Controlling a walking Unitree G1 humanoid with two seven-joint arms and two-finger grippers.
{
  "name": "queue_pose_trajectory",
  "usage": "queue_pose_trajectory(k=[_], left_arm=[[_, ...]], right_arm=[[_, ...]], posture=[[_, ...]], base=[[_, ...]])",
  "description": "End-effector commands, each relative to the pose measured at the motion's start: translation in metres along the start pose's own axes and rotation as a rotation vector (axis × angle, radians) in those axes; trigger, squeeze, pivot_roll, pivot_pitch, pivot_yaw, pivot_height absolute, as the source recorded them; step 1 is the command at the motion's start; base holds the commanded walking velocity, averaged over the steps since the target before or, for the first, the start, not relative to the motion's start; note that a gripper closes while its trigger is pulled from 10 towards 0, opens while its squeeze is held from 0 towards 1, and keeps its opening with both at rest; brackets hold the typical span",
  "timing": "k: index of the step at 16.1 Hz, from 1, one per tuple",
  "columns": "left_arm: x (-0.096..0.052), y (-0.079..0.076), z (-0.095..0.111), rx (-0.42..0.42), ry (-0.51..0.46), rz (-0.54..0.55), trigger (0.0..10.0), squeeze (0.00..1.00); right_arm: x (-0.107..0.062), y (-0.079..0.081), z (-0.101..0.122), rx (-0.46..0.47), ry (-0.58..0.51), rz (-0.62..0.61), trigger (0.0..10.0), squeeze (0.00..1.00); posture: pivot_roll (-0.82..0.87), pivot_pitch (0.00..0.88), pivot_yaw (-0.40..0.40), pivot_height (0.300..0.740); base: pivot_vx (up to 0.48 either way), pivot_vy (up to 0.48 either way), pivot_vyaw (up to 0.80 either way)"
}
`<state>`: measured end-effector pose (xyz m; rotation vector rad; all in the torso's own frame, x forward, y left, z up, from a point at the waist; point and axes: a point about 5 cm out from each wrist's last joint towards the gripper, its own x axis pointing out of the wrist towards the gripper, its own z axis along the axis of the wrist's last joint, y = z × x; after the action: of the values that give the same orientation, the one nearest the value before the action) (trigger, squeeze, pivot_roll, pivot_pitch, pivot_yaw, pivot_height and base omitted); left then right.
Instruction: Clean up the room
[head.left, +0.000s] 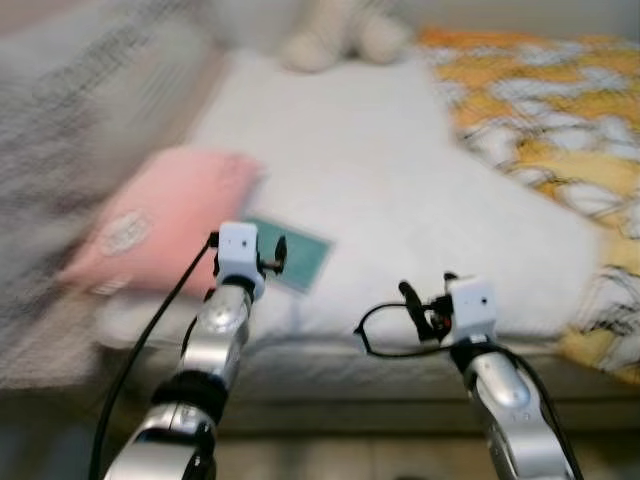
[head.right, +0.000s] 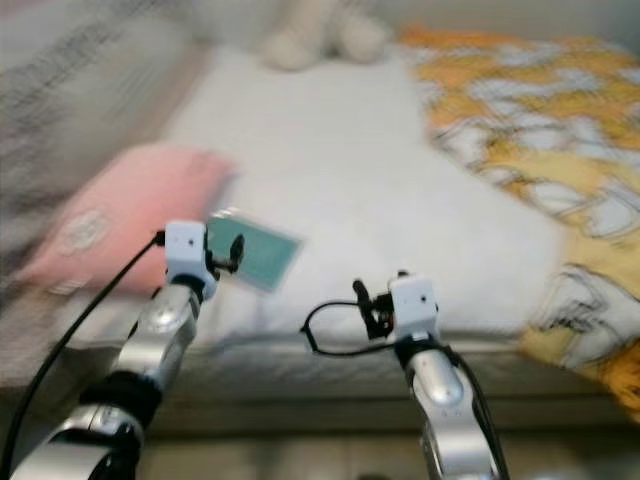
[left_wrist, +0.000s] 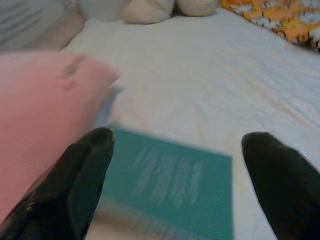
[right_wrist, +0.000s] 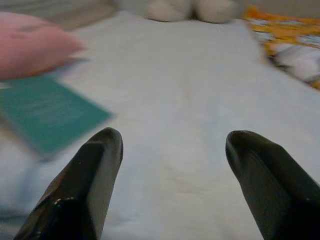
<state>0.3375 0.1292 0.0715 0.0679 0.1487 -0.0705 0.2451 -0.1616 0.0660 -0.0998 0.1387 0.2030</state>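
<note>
A teal book (head.left: 300, 257) lies flat on the white bed (head.left: 400, 170), close to its front edge. A pink pillow (head.left: 160, 220) rests just to the left of the book and touches it. My left gripper (left_wrist: 177, 142) is open and hovers at the bed's front edge, pointed at the book (left_wrist: 170, 185), with nothing between its fingers. My right gripper (right_wrist: 172, 140) is open too, held over the front edge further right, with bare sheet ahead of it and the book (right_wrist: 45, 112) off to its left. The eye views are blurred.
A cream plush toy (head.left: 345, 35) sits at the far end of the bed. An orange and white patterned blanket (head.left: 560, 120) covers the bed's right side. Grey knitted fabric (head.left: 70, 110) lies along the left. The bed's front side (head.left: 350, 375) is right below my arms.
</note>
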Motion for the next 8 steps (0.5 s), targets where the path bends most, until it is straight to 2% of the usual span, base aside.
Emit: queue_pose_trajectory(k=[1,2,4,6,7,8], left_arm=[[0.003,0.003,-0.004,0.029,0.055,0.045,10.0,0.00],[0.005,0.013,-0.008,-0.002,0.099,0.082,10.0,0.00],[0.007,0.024,-0.010,0.022,0.125,0.113,10.0,0.00],[0.006,0.027,-0.013,0.014,0.144,0.104,10.0,0.00],[0.002,0.029,-0.020,0.038,0.174,0.099,10.0,0.00],[-0.007,0.031,-0.037,0.053,0.248,0.090,10.0,0.00]], right_arm=[[-0.002,-0.004,0.002,-0.003,-0.005,-0.003,10.0,0.00],[-0.003,-0.004,0.001,-0.009,0.000,0.001,10.0,0.00],[-0.006,-0.005,0.001,-0.019,0.004,-0.007,10.0,0.00],[-0.009,-0.004,-0.002,-0.021,0.025,-0.007,10.0,0.00],[-0.012,-0.003,-0.004,-0.025,0.028,0.000,10.0,0.00],[-0.015,-0.001,-0.004,-0.018,0.023,0.004,10.0,0.00]], posture=[[-0.18,0.010,0.044,0.740],[-0.19,0.016,0.041,0.740],[-0.20,0.028,0.041,0.740],[-0.20,0.040,0.044,0.740],[-0.20,0.046,0.047,0.740],[-0.21,0.056,0.048,0.740]], base=[[0.000,0.000,0.00],[0.000,0.000,0.00],[0.000,0.000,0.00],[0.000,0.000,-0.76],[0.000,0.000,-0.75],[0.000,0.000,0.00]])
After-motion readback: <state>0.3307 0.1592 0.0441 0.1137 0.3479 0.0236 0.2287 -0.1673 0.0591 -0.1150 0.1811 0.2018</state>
